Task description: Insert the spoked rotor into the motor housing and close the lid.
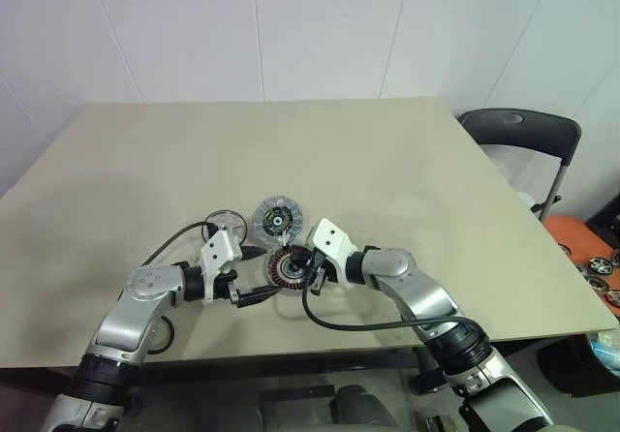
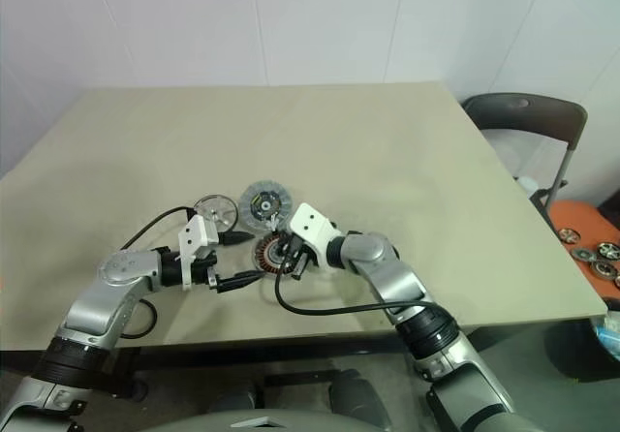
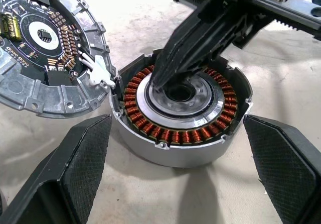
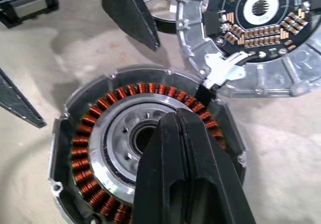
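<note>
Copper windings ring the motor housing (image 3: pixel 180 121), which sits on the table (image 1: pixel 387 180) between your two grippers. Your right gripper (image 4: pixel 183 133) is closed, its fingertips over the hollow centre, holding nothing. Your left gripper (image 3: pixel 175 153) stands spread wide either side of the housing. You see the lid (image 1: pixel 275 221) touching its rim, and the spoked rotor (image 1: pixel 226 224) beside that.
</note>
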